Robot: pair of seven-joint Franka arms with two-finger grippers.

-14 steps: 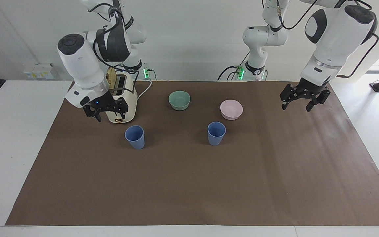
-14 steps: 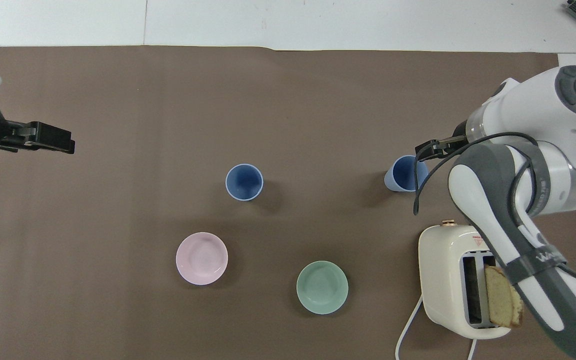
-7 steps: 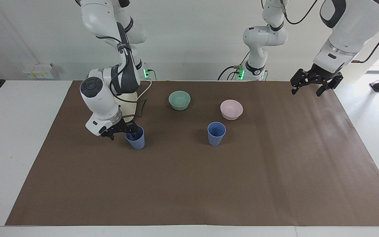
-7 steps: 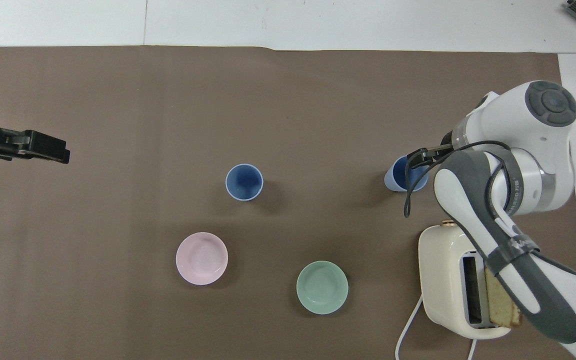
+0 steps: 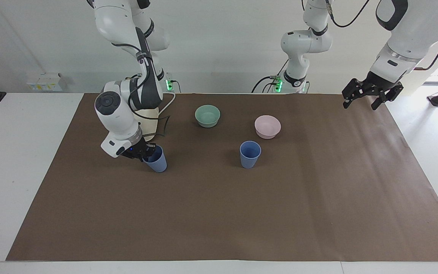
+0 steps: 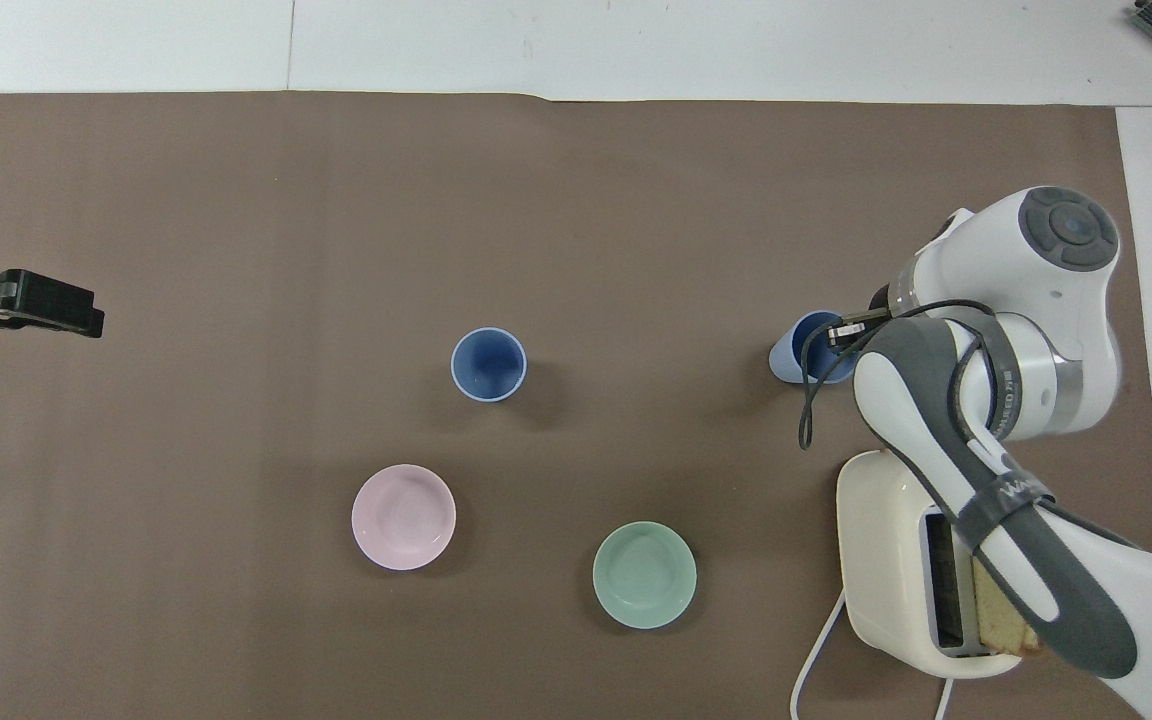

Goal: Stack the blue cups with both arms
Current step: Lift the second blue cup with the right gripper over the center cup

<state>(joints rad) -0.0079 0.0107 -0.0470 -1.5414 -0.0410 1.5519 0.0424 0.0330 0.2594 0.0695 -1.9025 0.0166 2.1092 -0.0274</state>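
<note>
Right pincer grips a tapered matte blue cup's rim; left pincer hangs open over the brown paper-covered tabletop.

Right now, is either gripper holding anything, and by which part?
The right gripper is at the rim of the blue cup beside the toaster, one finger inside; a closed grip cannot be told. The left gripper holds nothing.

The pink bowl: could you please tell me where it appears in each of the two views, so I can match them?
Facing view: the pink bowl sits right of centre, just above the free-standing blue cup.
Overhead view: the pink bowl sits left of centre, below that blue cup.
Shared landmark: the green bowl, beside it toward the right arm's end.
</note>
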